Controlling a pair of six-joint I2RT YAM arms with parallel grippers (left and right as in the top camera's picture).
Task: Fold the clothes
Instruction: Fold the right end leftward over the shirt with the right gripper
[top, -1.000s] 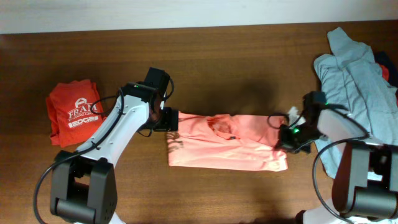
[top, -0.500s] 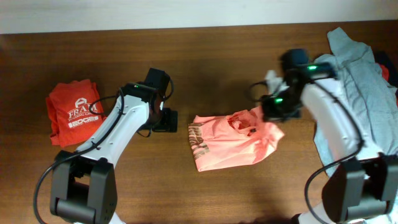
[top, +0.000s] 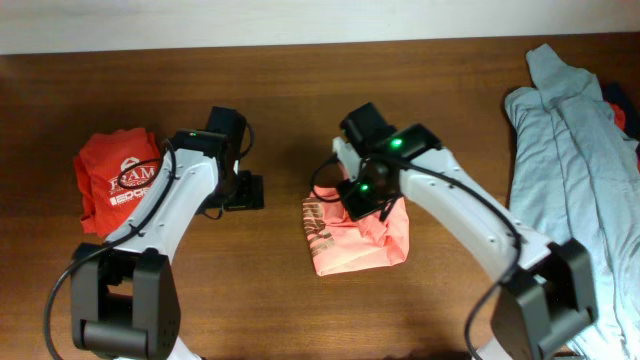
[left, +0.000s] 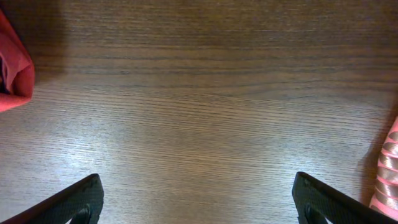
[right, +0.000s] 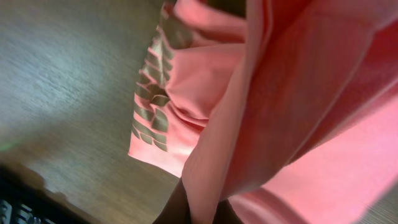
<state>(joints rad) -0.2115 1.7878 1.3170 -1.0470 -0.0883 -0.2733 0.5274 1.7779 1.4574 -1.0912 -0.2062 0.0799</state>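
Note:
The salmon-pink top (top: 355, 243) lies bunched and folded over itself in the middle of the table, with a striped hem at its left edge. My right gripper (top: 368, 200) is above its upper part, shut on a fold of the pink fabric (right: 261, 124), which hangs from the jaws (right: 202, 208) in the right wrist view. My left gripper (top: 243, 192) is open and empty over bare wood, left of the top. The left wrist view shows its two fingertips (left: 199, 199) wide apart, with the top's striped edge (left: 387, 174) at far right.
A folded darker red shirt with white "FRAM" print (top: 115, 180) lies at the left and shows in the left wrist view (left: 13, 68). A pale grey-blue garment (top: 575, 130) is spread at the right edge. The table (top: 300, 90) is dark wood.
My right gripper has carried the top's right end across to the left, folding the garment over itself. My left gripper has stayed open and backed off to the left.

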